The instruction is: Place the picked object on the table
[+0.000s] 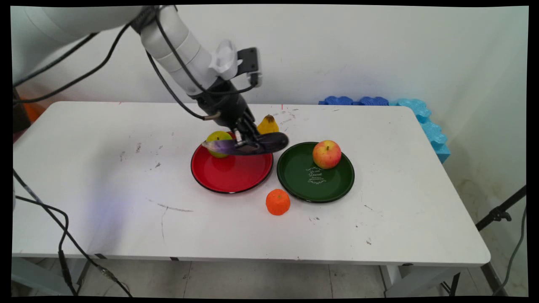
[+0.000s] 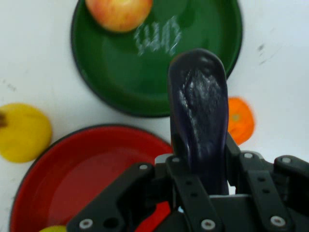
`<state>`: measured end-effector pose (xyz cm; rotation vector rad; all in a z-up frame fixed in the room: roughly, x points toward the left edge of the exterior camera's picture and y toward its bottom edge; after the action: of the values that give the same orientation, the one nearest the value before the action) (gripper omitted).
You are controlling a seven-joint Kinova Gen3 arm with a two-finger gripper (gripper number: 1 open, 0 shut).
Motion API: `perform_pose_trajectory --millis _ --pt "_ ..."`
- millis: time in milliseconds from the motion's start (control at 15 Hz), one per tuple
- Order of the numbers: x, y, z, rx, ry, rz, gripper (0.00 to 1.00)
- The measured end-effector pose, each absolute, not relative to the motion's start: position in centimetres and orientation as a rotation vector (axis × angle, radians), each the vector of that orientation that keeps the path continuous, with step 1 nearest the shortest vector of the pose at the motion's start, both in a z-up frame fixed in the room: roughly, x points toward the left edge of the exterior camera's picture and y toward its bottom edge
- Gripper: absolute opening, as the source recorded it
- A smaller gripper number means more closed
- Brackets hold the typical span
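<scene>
My claw (image 1: pixel 248 141) is pinching a dark purple eggplant (image 1: pixel 244 146) near its middle, holding it level high above the red plate (image 1: pixel 230 173). A green apple (image 1: pixel 218 143) sits on that plate right behind the eggplant's pale tip; a yellow pear (image 1: pixel 268 125) lies beyond. I worry the long eggplant could pivot in my grip or clip the apple, rolling it onto the counter (image 1: pixel 105 189).

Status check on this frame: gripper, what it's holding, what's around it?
Gripper shut on eggplant, held level above red plate. Green apple on that plate. Green plate beside.
</scene>
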<state>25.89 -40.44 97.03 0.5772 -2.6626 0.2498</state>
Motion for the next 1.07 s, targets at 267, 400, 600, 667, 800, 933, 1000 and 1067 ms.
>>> perform_pose_trajectory --millis 267,400,600,667,800,933,1000,1067 --pt "22.5 -37.9 97.6 0.631 -2.632 0.202 0.00" --pt "21.0 -36.5 96.7 0.649 -2.634 0.172 0.00" --pt "19.4 -35.0 94.6 0.658 -2.647 0.141 0.00" --pt "19.0 -34.6 93.7 0.658 -2.653 0.132 0.00" --pt "18.3 -33.9 91.6 0.657 -2.664 0.112 0.00" --pt "18.0 -33.4 89.3 0.647 -2.673 0.099 0.00" --pt "17.8 -33.3 88.4 0.642 -2.674 0.092 0.00" --pt "17.7 -33.1 87.4 0.640 -2.674 0.084 0.00"
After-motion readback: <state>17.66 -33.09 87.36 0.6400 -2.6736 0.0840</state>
